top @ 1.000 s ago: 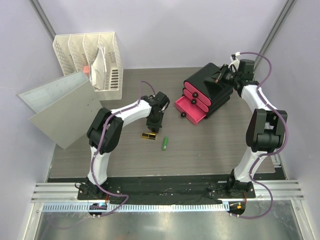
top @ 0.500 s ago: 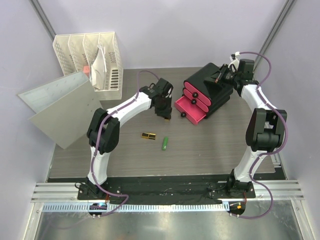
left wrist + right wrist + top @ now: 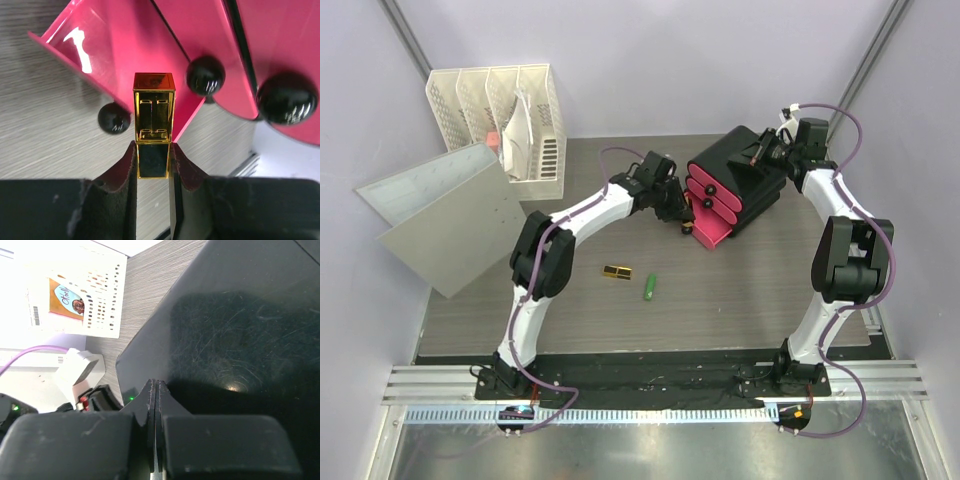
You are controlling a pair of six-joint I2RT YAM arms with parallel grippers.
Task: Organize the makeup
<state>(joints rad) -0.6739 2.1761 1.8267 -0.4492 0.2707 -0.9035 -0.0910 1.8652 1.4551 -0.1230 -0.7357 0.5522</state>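
Left gripper clamps a square gold-black lipstick by the open pink drawer. Right gripper — fingers together — hovers over the glossy black box.

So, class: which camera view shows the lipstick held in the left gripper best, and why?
Left wrist: the lipstick sits at the centre, gold cap clear. Top external shows a tiny speck; right wrist, nothing.

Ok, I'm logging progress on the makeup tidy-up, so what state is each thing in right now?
Left gripper: shut on the gold-and-black lipstick.
Gold-and-black lipstick: held, gold end towards the open drawer.
Bottom pink drawer: pulled open.
Upper two pink drawers: shut.
Right gripper: shut, holding nothing, at the black organizer box top.
Second gold-and-black lipstick: lying on the wooden table.
Green stick: lying on the table.
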